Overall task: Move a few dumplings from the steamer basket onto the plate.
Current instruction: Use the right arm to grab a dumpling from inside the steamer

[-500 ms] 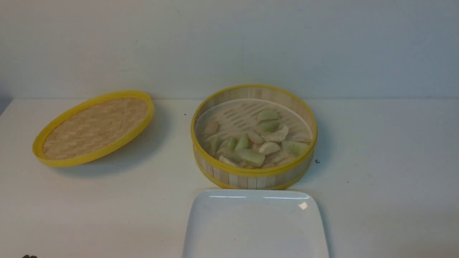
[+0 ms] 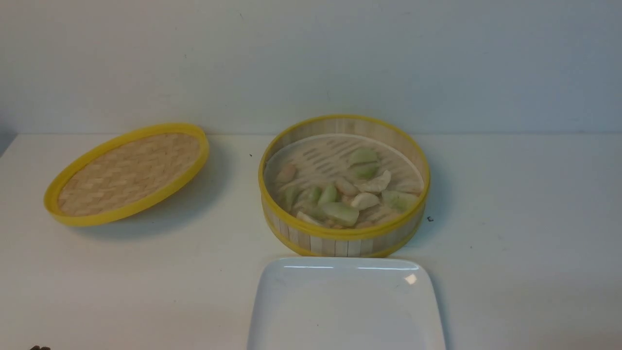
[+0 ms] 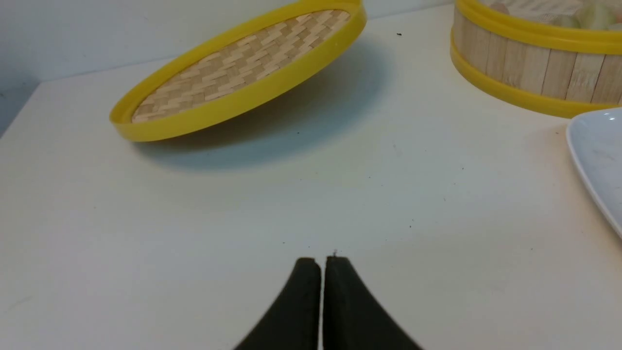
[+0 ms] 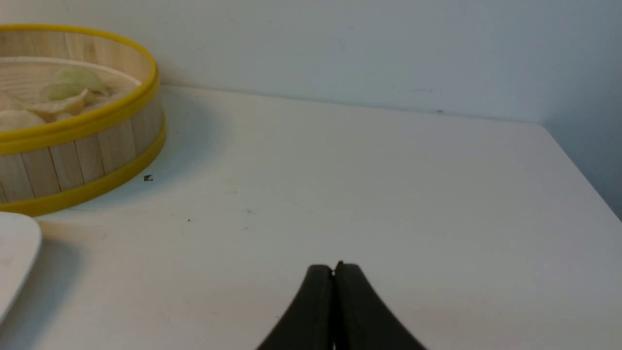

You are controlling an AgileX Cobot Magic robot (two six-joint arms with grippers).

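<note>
**Dumpling Transfer: Workspace Layout and Gripper State**

Clock directions use the front view, with the basket as dial centre and 12 o'clock toward the wall.

The dumplings [image 2: 347,194] all lie inside the steamer basket [image 2: 344,234]. They are small pleated crescents, some pale green and some cream-white. They crowd the floor from 3 through 6 to 8 o'clock, several touching or overlapping. The slotted pale floor shows bare from 10 to 12 o'clock. The basket is round and deep, with upright bamboo slats bound by yellow rims at top and base. Its 12 o'clock side stands near the wall [image 2: 311,58].

The plate [image 2: 340,316] sits at 6 o'clock, just beside the basket base; contact cannot be told. It is glossy white and square with rounded corners. The picture's bottom edge cuts off its near side.

The lid [image 2: 129,172] rests at 9 o'clock, apart from the basket. It is flat and woven, with a yellow rim, and it is tilted so that the edge toward the basket is raised over a shadow.

The desk [image 2: 525,204] is matte white. A wide open stretch runs from 3 to 5 o'clock, out to the desk's right edge. A narrower strip separates lid and basket.

The left gripper [image 3: 321,262] is over open desk with its black fingers pressed together. The right gripper [image 4: 333,268] is likewise pressed together over the open stretch.
</note>
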